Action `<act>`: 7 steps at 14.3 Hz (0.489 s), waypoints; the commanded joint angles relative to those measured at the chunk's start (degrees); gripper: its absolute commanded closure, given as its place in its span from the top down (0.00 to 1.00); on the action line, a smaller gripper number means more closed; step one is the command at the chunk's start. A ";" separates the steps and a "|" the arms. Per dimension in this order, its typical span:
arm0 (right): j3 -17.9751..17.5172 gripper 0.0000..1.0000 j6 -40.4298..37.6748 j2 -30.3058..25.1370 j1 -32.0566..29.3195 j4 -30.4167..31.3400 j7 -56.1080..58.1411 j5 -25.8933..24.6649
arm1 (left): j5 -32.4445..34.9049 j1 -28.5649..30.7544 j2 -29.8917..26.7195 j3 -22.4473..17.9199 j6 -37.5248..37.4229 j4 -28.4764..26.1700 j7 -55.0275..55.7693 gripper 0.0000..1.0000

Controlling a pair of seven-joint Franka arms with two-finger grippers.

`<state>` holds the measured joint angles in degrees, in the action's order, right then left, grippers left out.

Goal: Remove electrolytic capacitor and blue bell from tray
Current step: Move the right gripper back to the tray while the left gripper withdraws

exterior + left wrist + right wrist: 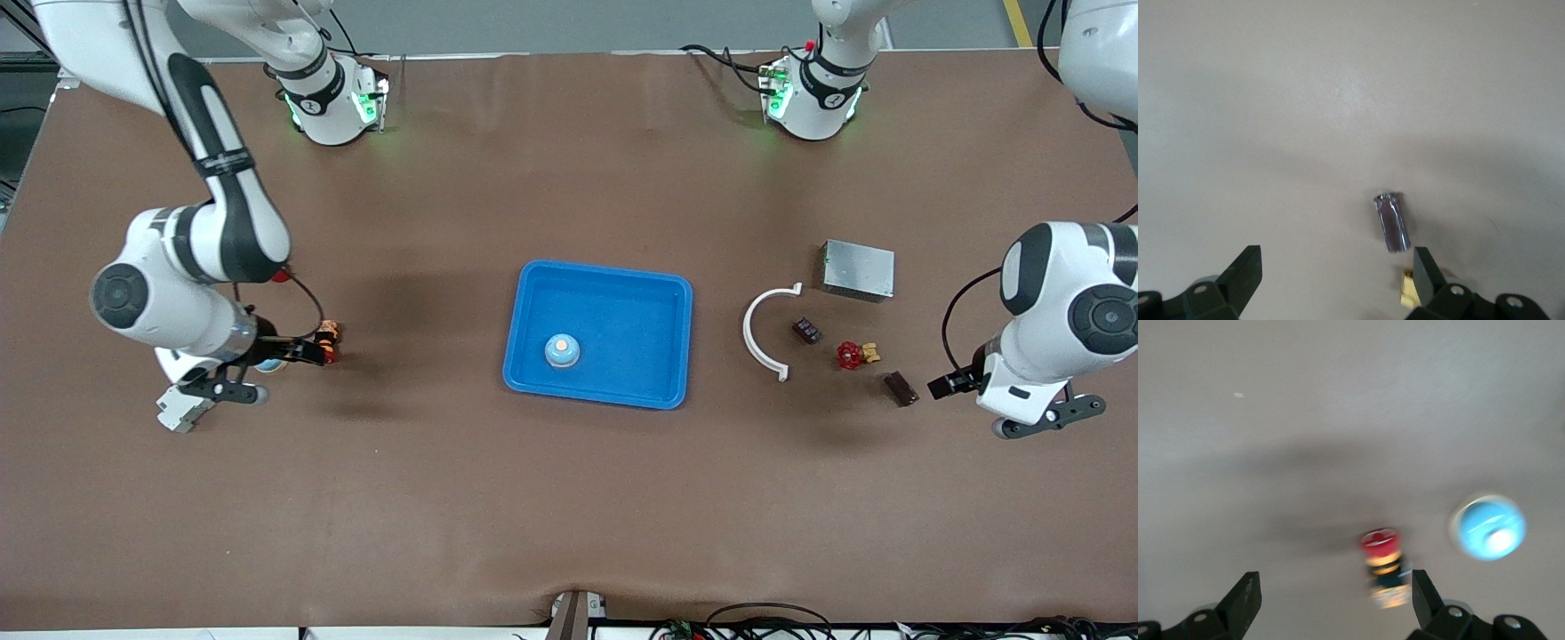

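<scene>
Front view: at mid-counter a blue tray (597,333), with the bell (562,350) upright inside, in the corner nearer the camera and toward the right arm's end. Toward the left arm's end, the capacitor (901,388) flat on the counter (569,498), long axis on a diagonal: one end toward the tray, the other nearer the camera and toward the left arm's end. Just beside it, the left gripper (944,384), high over the counter. Near the capacitor, a red valve (852,355), a small dark block (806,331), a white curved bracket (763,331) and a metal box (858,269). At the right arm's end, the right gripper (307,348) well above the counter, beside a red emergency-stop button (330,341).

Left wrist view: left gripper (1335,257) with jaws wide apart, nothing between them. Capacitor (1392,222) lying down near one fingertip, untouched, silver end cap pointing away from the gripper.

Right wrist view: right gripper (1335,580) with jaws apart and empty. Emergency-stop button (1383,563) close to one fingertip, a round blue thing (1487,527) beside it.
</scene>
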<state>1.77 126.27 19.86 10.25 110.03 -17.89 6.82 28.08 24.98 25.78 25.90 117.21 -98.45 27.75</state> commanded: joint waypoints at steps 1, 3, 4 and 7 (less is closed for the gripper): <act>0.43 1.00 -1.11 0.26 8.00 -3.76 -15.71 1.18 | 0.04 0.42 -2.57 2.74 -4.52 0.62 -1.20 1.00; 0.43 1.00 -1.37 1.22 13.28 -8.41 -25.40 1.18 | -1.36 0.42 -4.41 4.15 -7.16 1.41 -1.29 1.00; 0.43 1.00 -2.07 2.28 15.13 -10.43 -29.62 1.18 | -1.80 0.42 -5.81 4.24 -9.09 1.33 -2.07 1.00; 0.43 1.00 -2.78 5.96 22.16 -15.62 -41.31 1.18 | -4.60 0.42 -8.89 4.77 -11.39 1.42 -6.99 1.00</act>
<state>1.40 124.54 21.60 28.98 99.45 -53.16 6.93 25.89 24.89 19.88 30.19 107.73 -96.63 24.05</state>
